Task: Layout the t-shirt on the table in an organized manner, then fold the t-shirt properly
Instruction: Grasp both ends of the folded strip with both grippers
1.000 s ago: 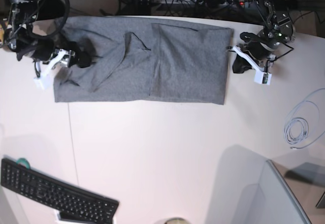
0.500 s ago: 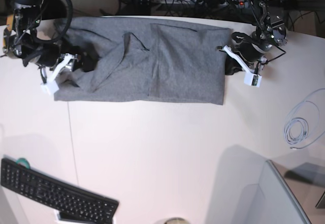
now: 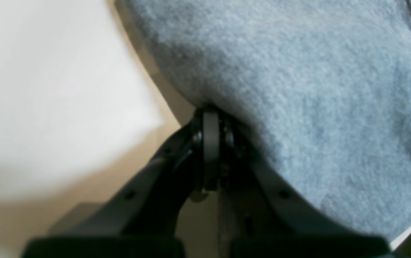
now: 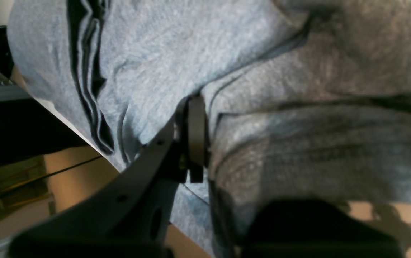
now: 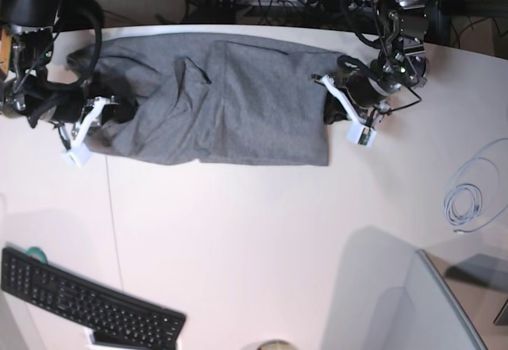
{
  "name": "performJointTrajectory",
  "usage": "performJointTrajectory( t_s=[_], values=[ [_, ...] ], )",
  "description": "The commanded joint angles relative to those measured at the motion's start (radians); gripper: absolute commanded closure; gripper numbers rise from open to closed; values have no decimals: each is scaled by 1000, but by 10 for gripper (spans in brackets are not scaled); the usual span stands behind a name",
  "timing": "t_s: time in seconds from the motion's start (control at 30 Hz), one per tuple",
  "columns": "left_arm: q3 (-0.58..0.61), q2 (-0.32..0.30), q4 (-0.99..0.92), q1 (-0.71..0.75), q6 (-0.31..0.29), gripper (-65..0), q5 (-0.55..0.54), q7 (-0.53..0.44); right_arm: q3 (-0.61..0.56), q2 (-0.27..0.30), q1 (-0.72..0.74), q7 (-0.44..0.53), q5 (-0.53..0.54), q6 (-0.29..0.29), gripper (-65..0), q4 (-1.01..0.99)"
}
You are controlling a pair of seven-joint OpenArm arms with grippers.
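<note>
The white surface (image 5: 254,231) fills most of the base view, with a thin dark seam line running down its left part. Across its far half lies the grey t-shirt (image 5: 238,108), spread in a broad band from one arm to the other, with folds and a raised crease in its left portion and a straight lower edge.

At the near left corner a black keyboard (image 5: 87,306) sits at an angle, well apart from the shirt. On the right side a coil of pale cable (image 5: 470,199) rests on the surface, also well apart from the cloth.

The left gripper (image 5: 333,108), on the right of the base view, meets the shirt's right edge. In the left wrist view its fingers (image 3: 211,150) are pressed together with the grey fabric's edge pinched between them, the cloth bulging up and away from the tips.

The right gripper (image 5: 119,112), on the left of the base view, is at the shirt's left end. In the right wrist view its fingers (image 4: 195,136) are closed on a bunched fold of the grey knit, with wrinkled layers heaped around the tips.
</note>
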Motion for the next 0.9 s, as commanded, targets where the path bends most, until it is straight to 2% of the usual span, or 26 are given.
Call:
performJointTrajectory(
  t_s=[0.0,0.07,0.23,0.37,0.47,0.63,0.87],
  values=[
    [-2,-7,12,-5,-4,0,-4,-7,0,6,8,4,26,-20,-6,55],
    [-2,-7,18,-5,-4,0,-4,-6,0,2,-6,-13,26,-93,-6,130],
    [-2,4,18,-2,-6,0,-4,-6,-1,-57,-69,-45,27,-248,-6,342],
    [-2,4,19,-2,-6,0,-4,-6,-3,-117,-98,-128,27,-330,-6,472],
    [-2,5,19,-5,-6,0,-4,-6,-11,-153,-102,-165,27,-357,-6,515],
    [28,7,15,-22,-6,0,-4,-4,-179,-155,-104,-132,27,-423,-6,520],
    [49,7,19,-23,-6,0,-4,-4,-382,-155,-102,-19,27,-566,-6,515]
  ],
)
